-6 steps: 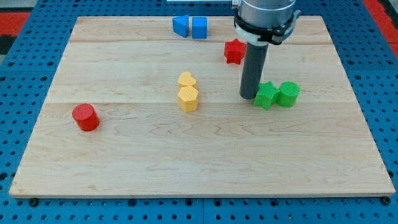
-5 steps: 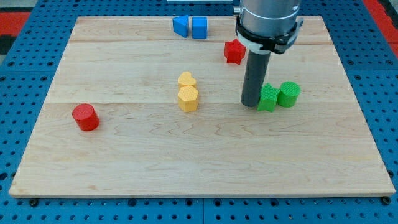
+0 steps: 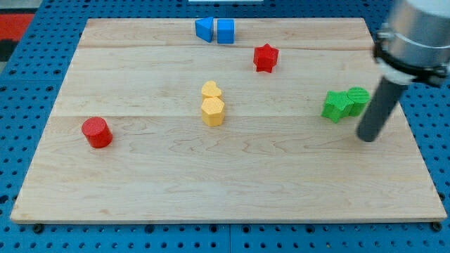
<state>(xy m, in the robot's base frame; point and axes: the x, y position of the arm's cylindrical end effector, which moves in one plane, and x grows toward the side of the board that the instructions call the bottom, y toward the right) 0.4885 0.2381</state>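
my tip (image 3: 366, 137) rests on the board, bare and touching nothing, just below-right of the green cylinder (image 3: 358, 100), which touches the green star block (image 3: 337, 106) on its left.

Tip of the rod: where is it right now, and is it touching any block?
My tip: on the board, just right of and below the green star block and green cylinder, apart from both; touching nothing.

The arm's grey body (image 3: 415, 31) at two o'clock was motion-blurred and cut off by the top and right edges, its rod (image 3: 378, 109) smeared.
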